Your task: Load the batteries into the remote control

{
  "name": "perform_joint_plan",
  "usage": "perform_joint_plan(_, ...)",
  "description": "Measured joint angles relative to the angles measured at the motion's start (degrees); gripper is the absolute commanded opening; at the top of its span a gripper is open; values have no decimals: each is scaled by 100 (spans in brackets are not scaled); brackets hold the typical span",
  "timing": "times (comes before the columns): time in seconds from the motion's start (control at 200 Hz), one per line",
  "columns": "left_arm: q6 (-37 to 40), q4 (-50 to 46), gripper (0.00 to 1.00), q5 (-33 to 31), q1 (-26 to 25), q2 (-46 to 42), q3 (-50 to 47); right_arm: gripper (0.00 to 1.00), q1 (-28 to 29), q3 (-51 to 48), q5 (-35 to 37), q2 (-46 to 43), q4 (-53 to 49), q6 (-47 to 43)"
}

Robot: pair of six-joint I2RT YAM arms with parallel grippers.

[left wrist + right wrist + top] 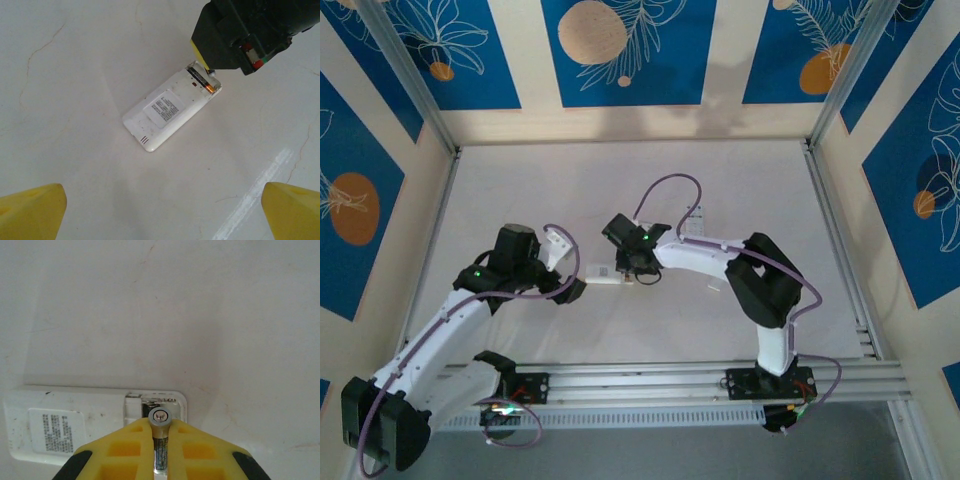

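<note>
The white remote control (167,112) lies back-up on the table, its battery bay (202,80) open at the far end. One battery (206,87) with an orange end lies in that bay. My right gripper (160,426) is shut on a second battery (160,447), holding it upright, tip down, just over the open bay (156,402). In the left wrist view the right gripper (202,62) hangs over that end of the remote. My left gripper (162,215) is open, well short of the remote's near corner, with nothing between its yellow fingers (32,210). From above, both grippers flank the remote (603,273).
Another white object (694,222) lies behind the right arm, partly crossed by its cable. A metal rail (670,380) runs along the near edge. Frame posts and patterned walls close in the white table (520,200) on three sides.
</note>
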Motion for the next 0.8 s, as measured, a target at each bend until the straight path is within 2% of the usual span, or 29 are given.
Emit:
perform_joint_plan(0.69,0,7,100,4,0,0,2,18,39,31,-144,223,-138,26)
perform_joint_plan(0.8,0,7,100,4,0,0,2,23,50,57,-188,269,-184,44)
